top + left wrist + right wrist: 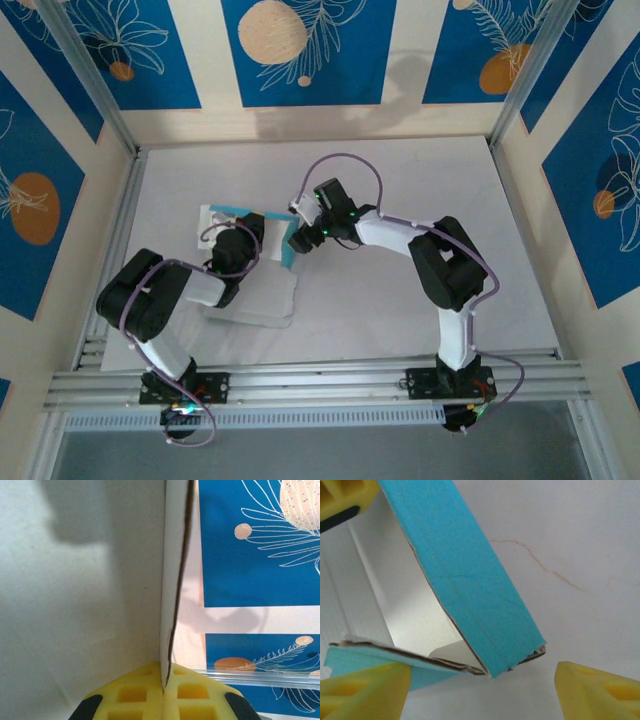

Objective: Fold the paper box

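The paper box [265, 295] lies left of centre on the white surface [400, 170], a partly folded sheet of thin card, mostly white from above with a light-blue strip at its far right edge. The left hand [240, 245] sits over it and the right hand [300, 238] reaches in from the right, just beside the blue strip.

From the left wrist the card [172, 580] stands edge-on, a thin white wall with a brown cut edge. The left hand [164, 692] is closed tight on its lower end, the yellow waffle-moulded pads [135, 697] meeting at the card.

The right wrist view gives the colours that the top view blurs: a long light-blue flap [470, 580] leans over a white inner face, creased and slightly frayed at its lower corner. The right hand [480, 692] is spread wide. One yellow fingertip [362, 692] is against the blue lower edge. The other is well clear, with bare surface [580, 555] between it and the card. It grips nothing. A faint brown hairline [540, 562] crosses the surface.

Around the surface stand blue panels [300, 50] printed with white leaves and orange discs, an aluminium rail [320, 380] at the near edge, and a purple cable [345, 160] looping over the right arm.
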